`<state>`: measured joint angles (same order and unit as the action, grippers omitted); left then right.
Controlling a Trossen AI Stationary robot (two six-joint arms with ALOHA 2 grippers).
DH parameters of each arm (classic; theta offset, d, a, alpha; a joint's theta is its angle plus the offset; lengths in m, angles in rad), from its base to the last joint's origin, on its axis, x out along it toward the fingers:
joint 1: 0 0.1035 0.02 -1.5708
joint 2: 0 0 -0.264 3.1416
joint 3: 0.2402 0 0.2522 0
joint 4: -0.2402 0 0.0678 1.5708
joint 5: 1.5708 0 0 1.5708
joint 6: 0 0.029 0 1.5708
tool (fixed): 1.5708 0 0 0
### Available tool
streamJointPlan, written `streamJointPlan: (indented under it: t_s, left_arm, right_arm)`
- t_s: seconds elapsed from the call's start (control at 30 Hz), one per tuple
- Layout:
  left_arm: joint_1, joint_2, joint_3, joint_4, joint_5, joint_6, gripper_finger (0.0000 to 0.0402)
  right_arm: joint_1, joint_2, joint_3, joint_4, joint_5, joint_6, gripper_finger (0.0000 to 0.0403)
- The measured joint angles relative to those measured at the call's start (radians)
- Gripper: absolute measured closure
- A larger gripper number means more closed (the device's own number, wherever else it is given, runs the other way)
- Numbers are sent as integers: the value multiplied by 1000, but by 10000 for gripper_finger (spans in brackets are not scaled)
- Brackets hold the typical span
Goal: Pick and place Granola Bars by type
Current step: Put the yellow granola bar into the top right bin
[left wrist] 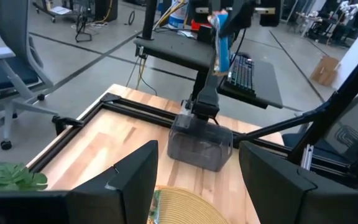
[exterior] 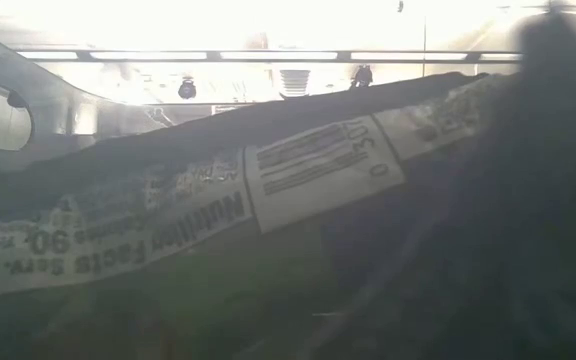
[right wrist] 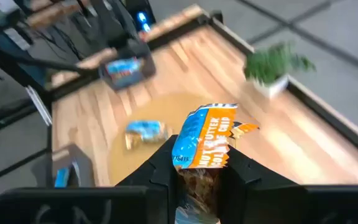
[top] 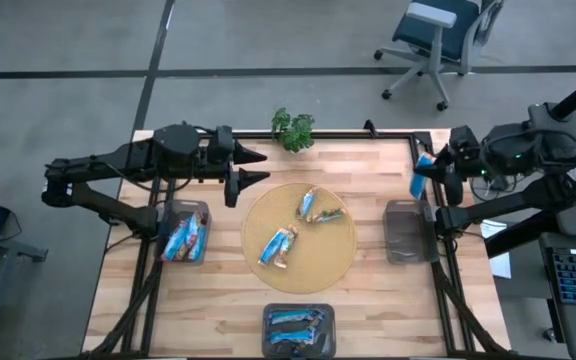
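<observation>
My right gripper (right wrist: 204, 169) is shut on one blue and orange granola bar (right wrist: 207, 142), held in the air over the table's far right corner (top: 423, 172), beyond the grey right bin (top: 408, 230). Four more bars (top: 278, 246) lie flat on the round woven mat (top: 343, 262) at the table's middle. My left gripper (top: 256, 167) hovers open over the far left part of the table, with nothing between its fingers (left wrist: 129, 180). Grey bins at the left (top: 185, 232) and at the near edge (top: 298, 328) hold bars. My right gripper pinches the bar's lower part (right wrist: 197, 179) between its two fingers. The bar's crimped free end (right wrist: 219, 112) sticks out past the fingertips. The fingers slant downward toward the table's middle. The bar is lifted clear of table and bin.
A small potted plant (top: 293, 128) stands at the far edge, close to my left gripper. A black frame rail (left wrist: 142, 109) runs around the table. In the low view a bar wrapper (exterior: 318, 170) lies right against the lens and blocks the scene.
</observation>
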<state>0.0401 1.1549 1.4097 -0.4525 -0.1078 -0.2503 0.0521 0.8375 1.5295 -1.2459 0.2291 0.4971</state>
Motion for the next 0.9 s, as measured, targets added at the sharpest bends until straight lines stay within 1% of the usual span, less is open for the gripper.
streamJointPlan:
  t_s: [0.1, 0.4, 0.6, 0.77, 0.9]
  left_arm:
    - [0, 0, -6, 0, -12, -12, 193]
    - [0, 0, -8, 0, -18, -15, 193]
    - [0, 0, -8, -1, -26, -15, 193]
    - [0, 3, -8, -7, -26, -15, 193]
    - [0, 3, -8, -7, -26, -15, 193]
  right_arm:
    - [0, 10, 0, -84, -1, 59, 338]
    - [0, 35, -7, -321, -2, 313, 338]
    - [0, 29, -54, -321, -29, 447, 338]
    - [0, 29, -137, -321, -64, 489, 338]
    - [0, 30, -235, -321, -88, 508, 338]
